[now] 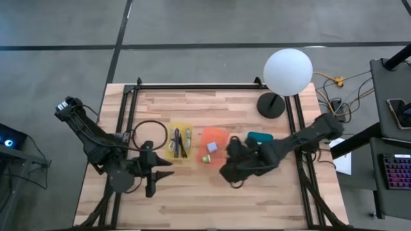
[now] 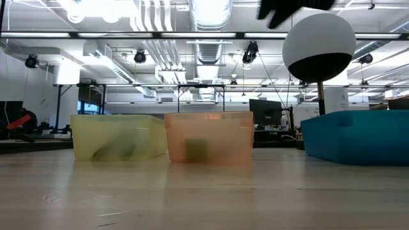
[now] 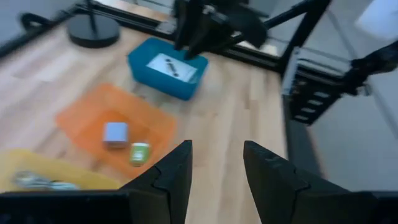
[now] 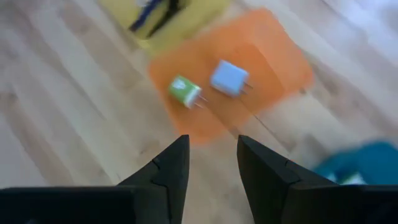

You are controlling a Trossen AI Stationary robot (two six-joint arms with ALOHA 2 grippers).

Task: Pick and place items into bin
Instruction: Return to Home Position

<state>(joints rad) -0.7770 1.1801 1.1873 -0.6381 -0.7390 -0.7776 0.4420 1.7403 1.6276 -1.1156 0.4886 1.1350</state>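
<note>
Three small bins stand in a row mid-table: a yellow bin point(image 1: 180, 142) with thin cables and dark pieces in it, an orange bin point(image 1: 215, 142) with a pale blue cube plug point(image 4: 229, 78) and a green one point(image 4: 185, 91), and a teal bin point(image 3: 166, 67) with a white card. A black loop point(image 1: 149, 131) of my left arm's own cable hangs above the table left of the yellow bin. My left gripper point(image 3: 217, 162) hovers open near the yellow bin's near-left corner. My right gripper point(image 4: 212, 155) hangs open just near of the orange bin. Neither has anything between its fingers.
A white globe lamp point(image 1: 288, 72) on a round black base point(image 1: 271, 104) stands at the far right of the table. Black frame rails point(image 1: 192, 85) run along the far, left and right edges. Bare wood lies along the near side point(image 1: 205, 205).
</note>
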